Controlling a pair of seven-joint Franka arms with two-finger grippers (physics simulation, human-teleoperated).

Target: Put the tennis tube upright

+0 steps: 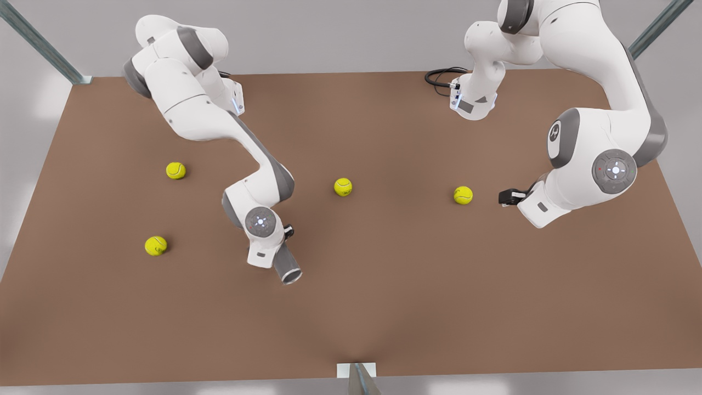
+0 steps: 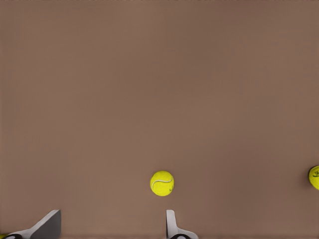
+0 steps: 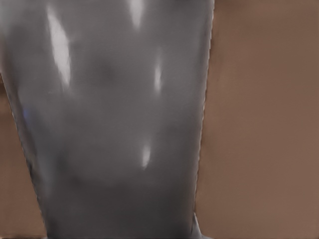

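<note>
In the front view, two tennis balls lie at the left of the brown table (image 1: 384, 329), one higher (image 1: 175, 170) and one lower (image 1: 156, 246). Just right of them, the right gripper (image 1: 274, 259) is low over the table at the lower centre-left of the frame. It is closed around the tennis tube (image 1: 289, 267), which sticks out under the white hand with its hollow, silver-rimmed end pointing to the lower right. The tube leans and is not upright. The right wrist view gives what the front view hides: the tube's grey wall (image 3: 114, 129) very close to the camera, with bright reflections on it and table beside it. A third ball (image 1: 343, 187) lies at the middle. Further right a fourth ball (image 1: 463, 195) lies just beside the left gripper (image 1: 503, 197), which waits there. The left wrist view shows its fingers (image 2: 47, 226) spread wide and holding nothing, one ball (image 2: 162, 183) ahead of them and another (image 2: 314, 178) at the frame's right edge.
</note>
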